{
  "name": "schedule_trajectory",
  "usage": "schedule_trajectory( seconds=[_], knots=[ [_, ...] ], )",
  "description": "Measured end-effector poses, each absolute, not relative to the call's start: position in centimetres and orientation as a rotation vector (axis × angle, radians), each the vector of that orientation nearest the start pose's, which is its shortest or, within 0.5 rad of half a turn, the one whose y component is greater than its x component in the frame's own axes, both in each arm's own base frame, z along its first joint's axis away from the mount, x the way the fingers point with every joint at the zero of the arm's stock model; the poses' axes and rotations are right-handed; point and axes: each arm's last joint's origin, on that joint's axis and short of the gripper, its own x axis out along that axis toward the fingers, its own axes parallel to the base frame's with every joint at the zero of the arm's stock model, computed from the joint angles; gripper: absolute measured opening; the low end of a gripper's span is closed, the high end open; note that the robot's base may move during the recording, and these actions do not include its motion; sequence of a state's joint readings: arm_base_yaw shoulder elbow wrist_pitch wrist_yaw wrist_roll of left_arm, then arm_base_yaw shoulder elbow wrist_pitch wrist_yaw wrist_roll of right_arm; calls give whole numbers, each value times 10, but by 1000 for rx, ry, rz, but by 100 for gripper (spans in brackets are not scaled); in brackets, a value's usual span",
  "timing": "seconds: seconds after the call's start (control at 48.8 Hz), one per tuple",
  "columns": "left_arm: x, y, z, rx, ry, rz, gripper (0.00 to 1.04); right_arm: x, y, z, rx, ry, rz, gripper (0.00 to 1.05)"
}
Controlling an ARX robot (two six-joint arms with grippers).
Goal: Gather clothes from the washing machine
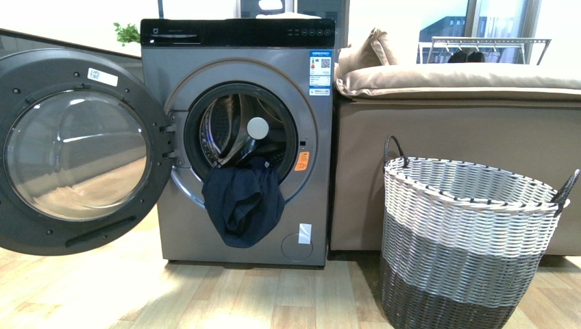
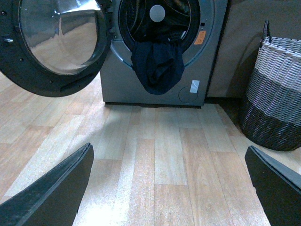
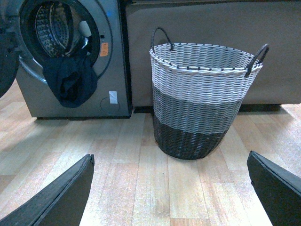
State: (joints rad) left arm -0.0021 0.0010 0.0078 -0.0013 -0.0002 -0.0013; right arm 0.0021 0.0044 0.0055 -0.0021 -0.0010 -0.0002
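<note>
While the round door stands swung wide at the left over the pale wood-plank floor, the grey washing machine has the dark navy clothes draped out of its porthole over the lower rim. A beige sofa stands right beside the machine, and a woven basket stands in front of it. The left gripper and right gripper hang above the floor, jaws spread wide.

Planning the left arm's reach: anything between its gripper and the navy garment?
Nothing visible. Bare floor lies between the open left gripper and the clothes hanging out of the washing machine; its door is swung aside.
</note>
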Motion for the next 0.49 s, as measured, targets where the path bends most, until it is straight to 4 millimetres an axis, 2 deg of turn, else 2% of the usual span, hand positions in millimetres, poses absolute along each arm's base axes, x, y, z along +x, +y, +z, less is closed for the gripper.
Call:
schedule_trajectory(
  seconds=[0.492],
  knots=[
    [97, 0, 166, -2, -6, -2, 98, 98, 0, 165, 0, 1, 3, 97]
  ],
)
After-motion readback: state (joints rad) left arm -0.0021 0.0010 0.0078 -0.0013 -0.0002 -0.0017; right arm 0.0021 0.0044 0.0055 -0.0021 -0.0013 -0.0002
